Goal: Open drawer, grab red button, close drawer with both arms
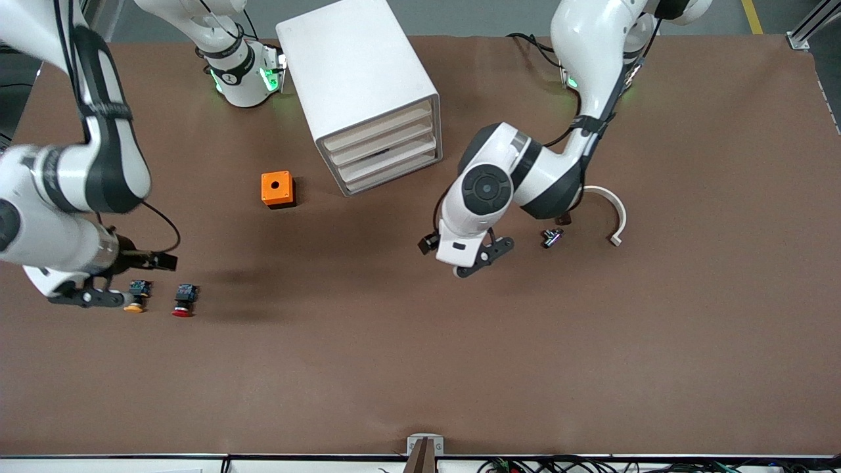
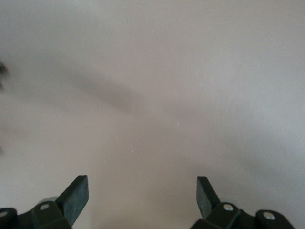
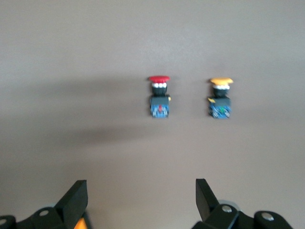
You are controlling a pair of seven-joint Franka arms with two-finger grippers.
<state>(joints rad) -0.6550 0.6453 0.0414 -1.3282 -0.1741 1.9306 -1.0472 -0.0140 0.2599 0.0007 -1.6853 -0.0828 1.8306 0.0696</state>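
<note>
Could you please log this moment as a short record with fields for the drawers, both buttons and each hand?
drawer unit: white cabinet, all drawers shut
red button: on the table toward the right arm's end, lying on its side, untouched
orange-capped button: beside the red one, at the right hand
orange box: beside the cabinet's front corner
right hand: open, high over the table beside the orange-capped button, holding nothing
left hand: open, empty, over bare table in front of the drawers
</note>
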